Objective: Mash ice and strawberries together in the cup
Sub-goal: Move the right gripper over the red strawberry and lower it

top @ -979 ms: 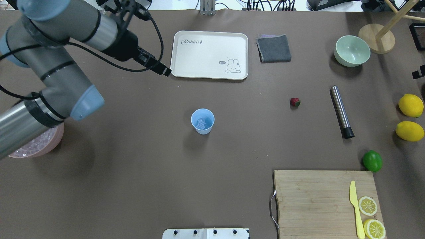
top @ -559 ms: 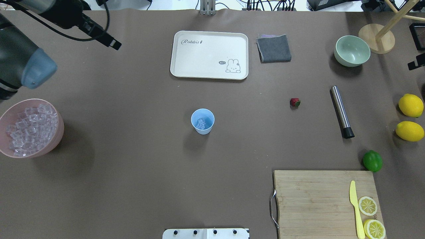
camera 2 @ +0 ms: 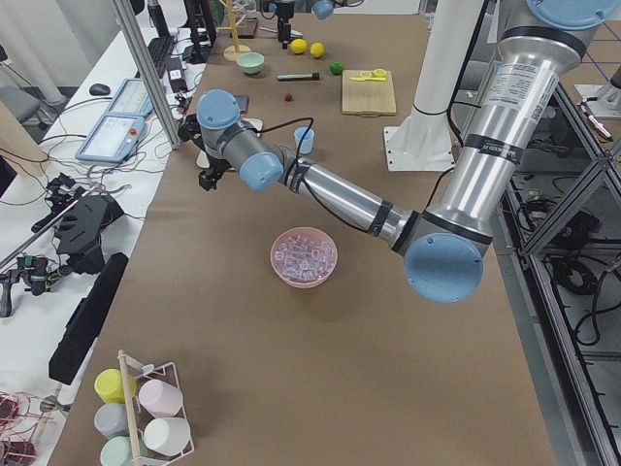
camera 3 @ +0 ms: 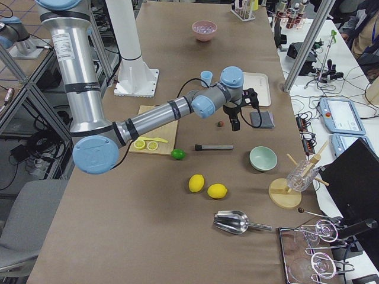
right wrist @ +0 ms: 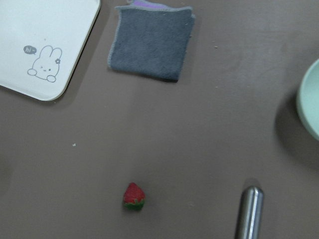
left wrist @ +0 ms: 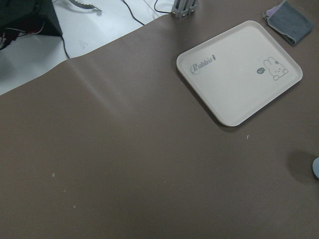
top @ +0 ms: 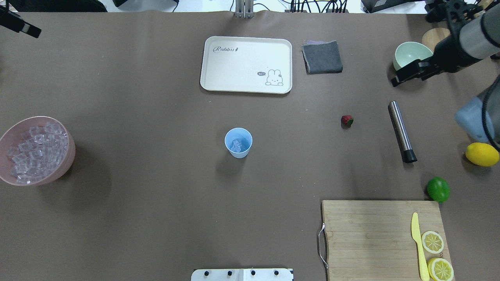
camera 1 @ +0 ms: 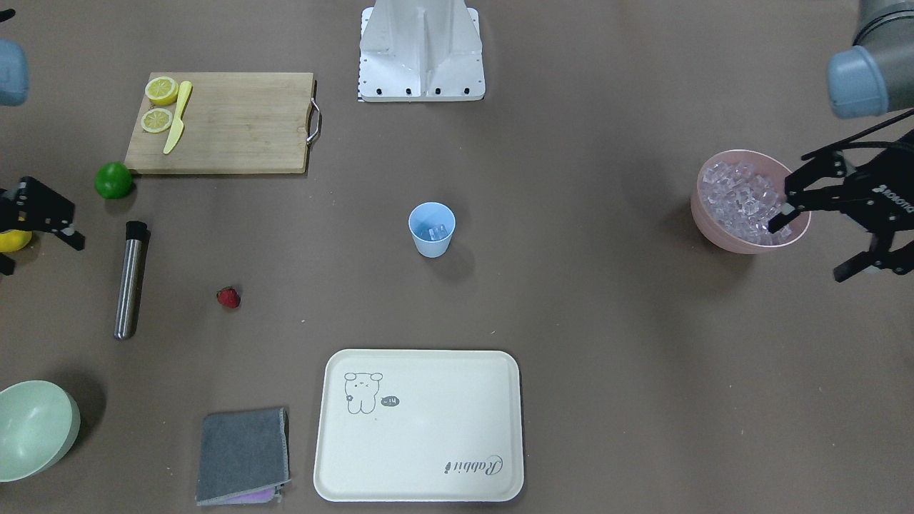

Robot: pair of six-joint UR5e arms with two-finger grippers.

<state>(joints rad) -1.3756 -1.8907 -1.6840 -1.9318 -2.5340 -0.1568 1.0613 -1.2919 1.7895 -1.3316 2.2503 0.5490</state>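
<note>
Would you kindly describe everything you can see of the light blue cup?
The cup is small, light blue and apparently plastic, tapered toward its base, with a round rim and no handle. It stands upright near the middle of the brown table, and nothing else touches it. A few clear ice cubes lie at its bottom. The strawberry is not inside; it lies apart on the table.

A robotics lab: a teach pendant point(camera 2: 109, 136), cables point(top: 312, 6) and aluminium framing point(camera 3: 305, 44) surround the table point(top: 156, 214).
</note>
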